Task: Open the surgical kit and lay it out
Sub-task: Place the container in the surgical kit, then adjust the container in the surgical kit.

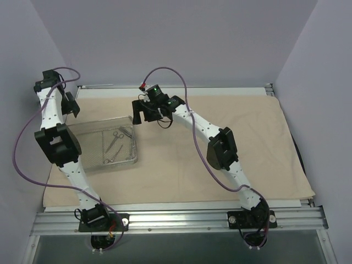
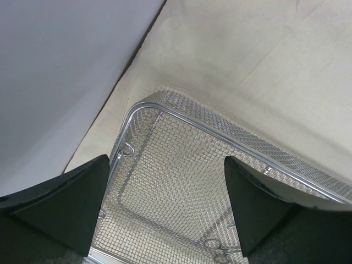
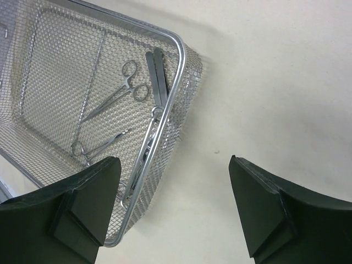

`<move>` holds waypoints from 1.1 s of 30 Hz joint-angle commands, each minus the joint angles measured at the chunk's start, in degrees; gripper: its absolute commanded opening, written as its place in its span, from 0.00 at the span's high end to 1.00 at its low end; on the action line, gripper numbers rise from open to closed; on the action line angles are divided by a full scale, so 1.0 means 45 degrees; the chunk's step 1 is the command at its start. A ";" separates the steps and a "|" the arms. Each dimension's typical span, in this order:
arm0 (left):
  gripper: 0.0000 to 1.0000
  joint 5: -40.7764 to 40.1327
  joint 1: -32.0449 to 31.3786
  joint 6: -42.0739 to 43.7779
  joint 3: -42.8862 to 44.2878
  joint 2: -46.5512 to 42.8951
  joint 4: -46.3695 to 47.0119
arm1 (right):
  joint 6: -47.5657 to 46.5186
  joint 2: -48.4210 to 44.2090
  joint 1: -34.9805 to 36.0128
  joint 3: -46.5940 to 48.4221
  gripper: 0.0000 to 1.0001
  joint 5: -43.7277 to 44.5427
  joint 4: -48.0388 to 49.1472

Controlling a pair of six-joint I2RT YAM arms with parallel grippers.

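While both grippers are hanging released with nothing between their fingers, the cloth wrap is lying spread flat across the table. The wire-mesh tray is sitting on the cloth's left part, close to the left edge. The instruments are lying inside the tray, gathered toward its right end, with their long axes running roughly from its far wall to its near wall.

The right gripper is hovering just beyond the tray's far right corner. From there the instruments are lying toward the near left, just across the rim, making this the nearer arm. It is reaching diagonally from the near right edge, elbow raised and wrist tipping downward.

The left gripper is hanging over the tray's far left corner, above bare mesh. Its arm is folding up steeply along the left edge.

The unwrapping is looking finished. Lifting the instruments out onto the cloth is probably coming next, and that is favouring the right arm, with its fingers turning to close across a shaft.
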 commanded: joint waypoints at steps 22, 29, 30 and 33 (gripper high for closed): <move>0.06 0.2145 -0.3011 -0.0414 -0.3069 -0.4651 0.1646 | 0.0560 0.1279 0.0469 -0.0695 0.48 -0.2968 0.1114; 0.06 0.2597 -0.3206 -0.0646 -0.3458 -0.5449 0.1740 | 0.0678 0.1240 0.0586 -0.1046 0.63 -0.3298 0.1289; 0.06 0.2500 -0.3226 -0.0686 -0.4175 -0.5704 0.2497 | 0.0620 0.1279 0.0606 -0.1085 0.68 -0.3338 0.1270; 0.06 0.2400 -0.3303 -0.0610 -0.4359 -0.6195 0.2681 | 0.0464 0.1279 0.0742 -0.1105 0.79 -0.3260 0.0978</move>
